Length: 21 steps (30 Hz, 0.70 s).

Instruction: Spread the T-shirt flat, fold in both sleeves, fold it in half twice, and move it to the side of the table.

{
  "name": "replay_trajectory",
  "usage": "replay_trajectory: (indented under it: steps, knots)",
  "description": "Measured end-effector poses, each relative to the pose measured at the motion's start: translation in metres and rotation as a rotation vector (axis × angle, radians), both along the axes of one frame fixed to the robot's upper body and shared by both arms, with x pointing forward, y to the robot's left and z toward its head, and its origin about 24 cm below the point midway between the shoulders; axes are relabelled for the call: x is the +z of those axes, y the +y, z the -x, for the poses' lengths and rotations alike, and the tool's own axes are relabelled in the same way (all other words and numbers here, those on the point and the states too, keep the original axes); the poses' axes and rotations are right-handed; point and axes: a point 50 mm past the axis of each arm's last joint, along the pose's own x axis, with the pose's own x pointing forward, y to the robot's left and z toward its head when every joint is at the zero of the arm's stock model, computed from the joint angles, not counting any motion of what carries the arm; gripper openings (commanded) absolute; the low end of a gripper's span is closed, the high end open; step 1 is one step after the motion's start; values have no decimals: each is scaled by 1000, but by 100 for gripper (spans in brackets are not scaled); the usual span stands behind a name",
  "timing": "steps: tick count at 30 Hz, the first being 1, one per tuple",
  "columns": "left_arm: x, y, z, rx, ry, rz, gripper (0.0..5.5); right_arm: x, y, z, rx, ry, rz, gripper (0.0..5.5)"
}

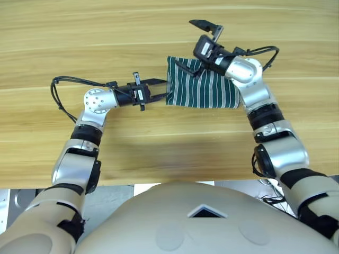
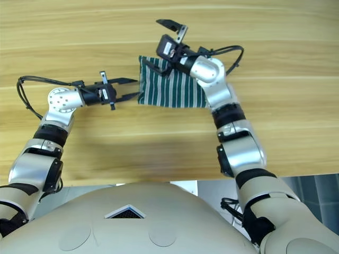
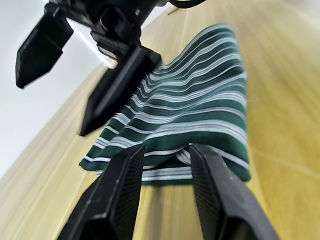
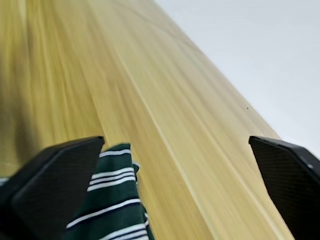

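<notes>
The T-shirt [image 1: 204,90], dark green with thin white stripes, lies folded into a small rectangle on the wooden table [image 1: 106,32]. My left gripper [image 1: 159,90] is low at the shirt's left edge, open, its fingertips [image 3: 132,157] level with the hem on either side of it. My right gripper [image 1: 195,46] hovers over the shirt's far left corner, open wide. One of its fingers [image 1: 205,24] is raised above the table beyond the shirt and the other sits just over the fabric. In the right wrist view the shirt's corner [image 4: 112,205] shows beside one finger.
Bare wood stretches to the left, right and far side of the shirt. The table's near edge [image 1: 175,182] runs close in front of my body.
</notes>
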Motion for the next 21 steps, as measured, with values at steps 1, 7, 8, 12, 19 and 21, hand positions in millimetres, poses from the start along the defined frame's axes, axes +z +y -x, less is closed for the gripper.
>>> replay_trajectory:
  steps: [1,7,8,12,19,21]
  knots:
    - [-2,1,-1,16,-15,-32,168,-3,7,-1,9,4,20,536]
    - [-8,3,-13,82,-111,-197,168,-20,33,-5,3,36,98,536]
    - [-9,1,-12,74,-126,-208,168,-24,34,-5,-9,51,108,536]
    - [-8,-1,-10,19,-182,-265,168,-27,31,-11,-68,68,127,536]
    - [-2,4,-8,28,-222,-264,168,-33,28,-11,-122,126,80,536]
    - [4,2,-9,31,-244,-235,168,-33,26,-11,-138,153,51,536]
